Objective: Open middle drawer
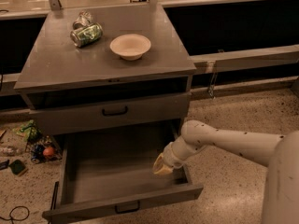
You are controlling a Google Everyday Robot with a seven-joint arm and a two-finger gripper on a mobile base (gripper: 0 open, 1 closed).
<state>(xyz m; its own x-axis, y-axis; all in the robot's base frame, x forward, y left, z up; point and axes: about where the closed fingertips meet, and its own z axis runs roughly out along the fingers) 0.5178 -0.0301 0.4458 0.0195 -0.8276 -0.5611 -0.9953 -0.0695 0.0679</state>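
The middle drawer (119,206) is pulled far out below the shut upper drawer (112,112). Its small black bar handle (127,207) faces me and its deep grey tray (117,167) holds nothing. My gripper (163,164) is inside the tray at its right side, just behind the front panel and close to the right wall. My white arm (224,141) reaches in from the right.
On the cabinet top (56,64) stand a cream bowl (130,46) and a crushed green can (86,34). Small litter and toys (32,143) lie on the floor left of the cabinet. A cable (14,214) lies at the lower left.
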